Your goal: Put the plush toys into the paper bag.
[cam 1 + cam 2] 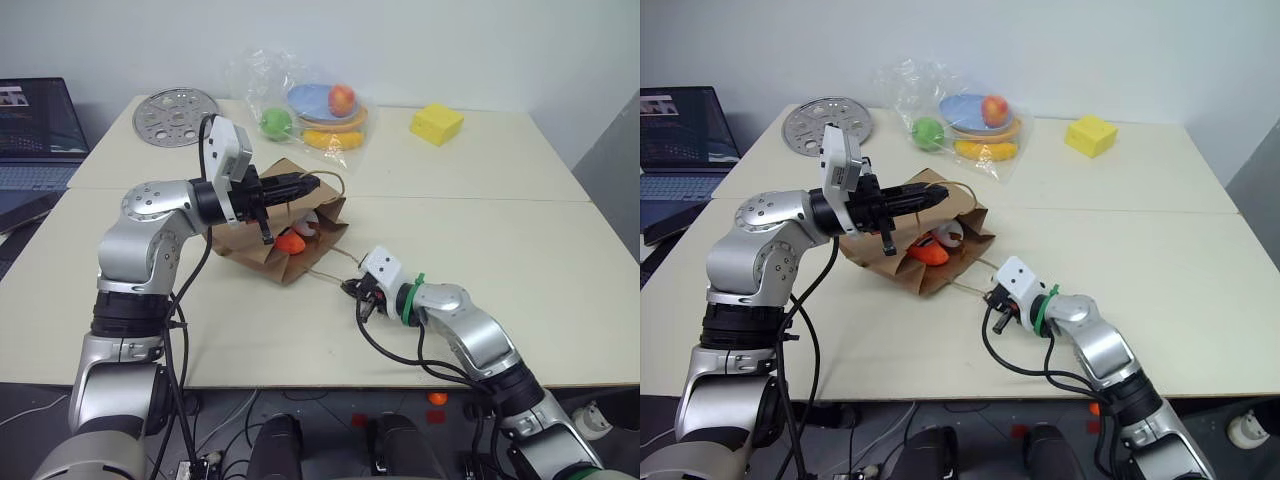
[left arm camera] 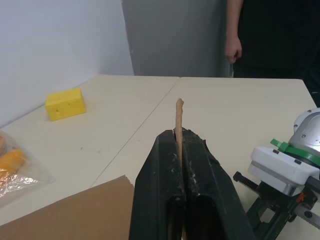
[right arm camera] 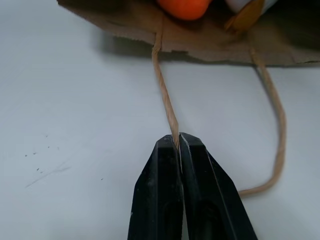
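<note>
Right gripper [image 3: 179,142]: nearest the robot, low over the table [image 1: 560,260], just in front of the paper bag's mouth; its two black fingers are pressed together on the lower handle [image 3: 165,95], the twisted cord caught between their tips.
Lower handle: runs from the front edge of the paper bag out across the table in a loop and back to the bag.
Paper bag [image 1: 262,255]: lies on its side near the middle of the table, mouth turned toward the right gripper.
Plush toys: both sit inside the mouth of the paper bag; the orange carrot [image 1: 291,242] is at the front lip, the white-and-yellow egg figure [image 1: 308,224] just behind and beside it, the two touching.
Left gripper [image 2: 179,145]: held level above the paper bag, fingers clenched on the upper handle [image 2: 179,117], a short end of the cord standing up between the tips.
Clear plastic bag of fruit [image 1: 300,110]: beyond the paper bag, toward the far edge of the table.
Perforated metal disc [image 1: 176,104]: beyond the paper bag, to the left of the fruit.
Yellow sponge block [image 1: 436,123]: beyond the paper bag, to the right of the fruit.
Laptop [image 1: 35,135]: off the table's left edge, well apart from the paper bag.
Person [image 2: 260,35]: stands past the table's right end in dark clothes, one hand hanging.
</note>
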### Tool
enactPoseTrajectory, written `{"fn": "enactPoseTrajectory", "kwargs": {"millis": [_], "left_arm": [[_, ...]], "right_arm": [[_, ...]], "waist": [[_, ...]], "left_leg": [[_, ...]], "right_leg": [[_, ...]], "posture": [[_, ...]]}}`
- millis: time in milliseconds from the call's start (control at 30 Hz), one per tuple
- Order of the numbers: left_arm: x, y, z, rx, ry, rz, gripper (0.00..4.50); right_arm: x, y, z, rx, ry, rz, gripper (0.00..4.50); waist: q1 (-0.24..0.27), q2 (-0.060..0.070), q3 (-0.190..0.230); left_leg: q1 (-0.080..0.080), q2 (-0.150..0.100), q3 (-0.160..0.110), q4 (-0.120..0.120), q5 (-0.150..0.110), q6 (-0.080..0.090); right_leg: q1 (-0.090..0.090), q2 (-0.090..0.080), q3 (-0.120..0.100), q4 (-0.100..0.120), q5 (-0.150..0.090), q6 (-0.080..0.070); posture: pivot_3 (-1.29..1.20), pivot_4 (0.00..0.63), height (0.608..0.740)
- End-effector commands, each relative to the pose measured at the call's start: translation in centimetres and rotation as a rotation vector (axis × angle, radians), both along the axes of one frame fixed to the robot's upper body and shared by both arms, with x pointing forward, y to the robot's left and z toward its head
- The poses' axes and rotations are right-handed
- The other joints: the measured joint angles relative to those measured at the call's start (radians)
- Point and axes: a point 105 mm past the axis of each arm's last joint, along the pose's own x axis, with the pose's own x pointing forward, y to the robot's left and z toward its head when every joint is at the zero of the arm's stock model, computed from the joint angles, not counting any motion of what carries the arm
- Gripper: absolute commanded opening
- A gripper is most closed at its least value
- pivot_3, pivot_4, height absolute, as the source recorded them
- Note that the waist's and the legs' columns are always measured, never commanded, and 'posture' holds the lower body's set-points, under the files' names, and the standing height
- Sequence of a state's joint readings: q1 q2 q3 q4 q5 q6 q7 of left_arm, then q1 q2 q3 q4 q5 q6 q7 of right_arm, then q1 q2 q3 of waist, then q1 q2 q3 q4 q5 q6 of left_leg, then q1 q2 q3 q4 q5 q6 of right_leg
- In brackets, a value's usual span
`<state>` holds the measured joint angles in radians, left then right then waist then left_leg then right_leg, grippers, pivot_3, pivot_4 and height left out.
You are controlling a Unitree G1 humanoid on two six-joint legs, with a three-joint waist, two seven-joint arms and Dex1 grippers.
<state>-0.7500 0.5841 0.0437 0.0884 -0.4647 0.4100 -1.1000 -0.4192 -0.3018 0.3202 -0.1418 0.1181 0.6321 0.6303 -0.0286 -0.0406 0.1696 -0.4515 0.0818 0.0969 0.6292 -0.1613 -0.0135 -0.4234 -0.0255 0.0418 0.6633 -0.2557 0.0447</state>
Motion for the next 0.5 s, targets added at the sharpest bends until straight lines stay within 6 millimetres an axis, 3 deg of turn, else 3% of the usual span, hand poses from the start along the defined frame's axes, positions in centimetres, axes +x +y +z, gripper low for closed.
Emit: {"fn": "enactPoseTrajectory", "kwargs": {"millis": [33,133,200,500], "left_arm": [[0.1,0.0,1.9,-0.035,-0.069,0.014,0.00],[0.9,0.8,2.7,-0.059,-0.087,0.062,0.00],[1.4,1.5,3.0,-0.068,-0.095,0.095,0.00],[3.1,3.1,2.8,-0.072,-0.124,0.222,0.00]], "right_arm": [[-0.4,-0.6,5.9,0.141,-0.144,-0.005,0.02],[-1.7,-0.3,9.9,0.240,-0.205,0.028,0.02],[-2.5,0.2,11.4,0.255,-0.232,0.068,0.02],[-1.8,5.3,15.1,0.345,-0.280,0.152,0.02]], "waist": [[0.001,0.000,0.000],[0.002,0.000,0.000],[0.001,0.000,0.000],[-0.001,0.000,0.000]], "left_leg": [[0.000,0.000,0.000,0.000,0.000,0.000],[0.000,0.000,-0.001,0.000,0.000,0.000],[0.000,0.000,-0.002,0.000,0.000,0.000],[-0.001,0.001,-0.002,0.000,0.000,0.000]], "right_leg": [[0.000,0.000,0.000,0.000,0.000,0.000],[0.000,0.000,0.000,0.000,0.000,0.000],[0.000,0.001,-0.001,0.000,0.000,0.000],[-0.001,0.002,-0.001,0.001,0.000,0.000]], "posture": [[0.00,0.150,0.740],[0.00,0.150,0.740],[0.00,0.150,0.740],[0.00,0.150,0.740]]}}
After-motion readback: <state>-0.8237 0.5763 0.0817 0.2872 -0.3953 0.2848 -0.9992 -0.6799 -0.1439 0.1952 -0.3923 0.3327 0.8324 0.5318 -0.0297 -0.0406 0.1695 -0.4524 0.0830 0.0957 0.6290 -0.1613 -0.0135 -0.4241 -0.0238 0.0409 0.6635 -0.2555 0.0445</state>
